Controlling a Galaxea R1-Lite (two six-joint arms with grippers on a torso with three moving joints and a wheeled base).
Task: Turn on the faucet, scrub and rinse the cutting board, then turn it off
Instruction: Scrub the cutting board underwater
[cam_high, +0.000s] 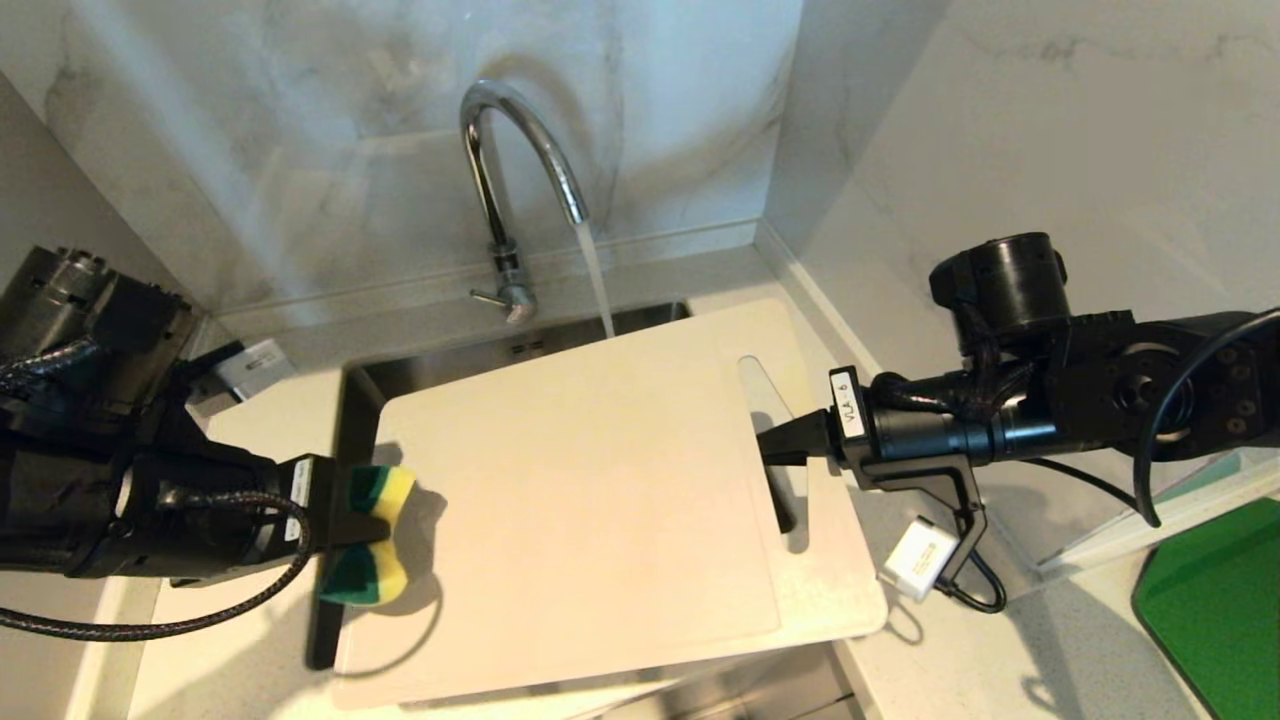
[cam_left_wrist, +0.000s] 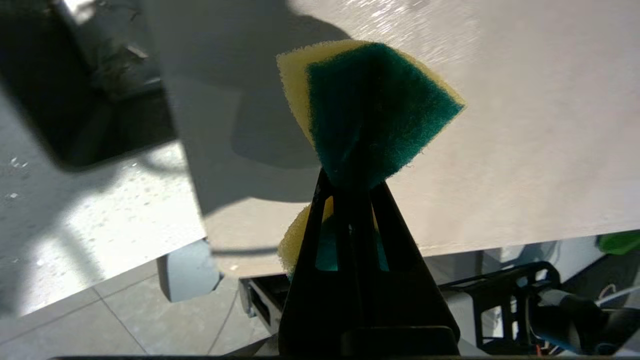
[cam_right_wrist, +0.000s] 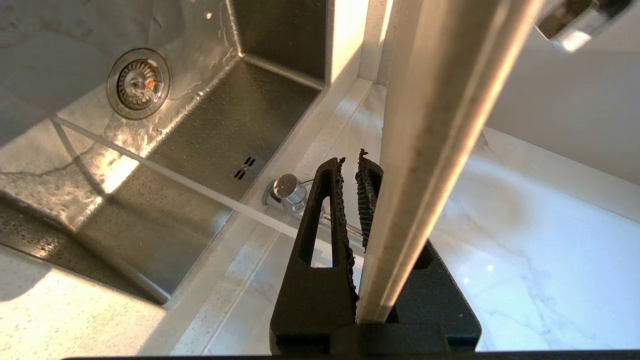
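Water runs from the faucet (cam_high: 520, 150) past the cutting board (cam_high: 590, 480) spanning the sink (cam_high: 350, 400); right gripper (cam_high: 775, 440) clamps its handle-slot end, left gripper (cam_high: 345, 520) squeezes a sponge (cam_high: 378, 535). Stiff, thin, likely slippery wet.

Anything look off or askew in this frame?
Nothing damaged or spilled. The cutting board sits skewed over the sink, gripped at its slot by the right gripper. Faucet water falls past the board's far edge. The left gripper pinches the sponge into a bow-tie.
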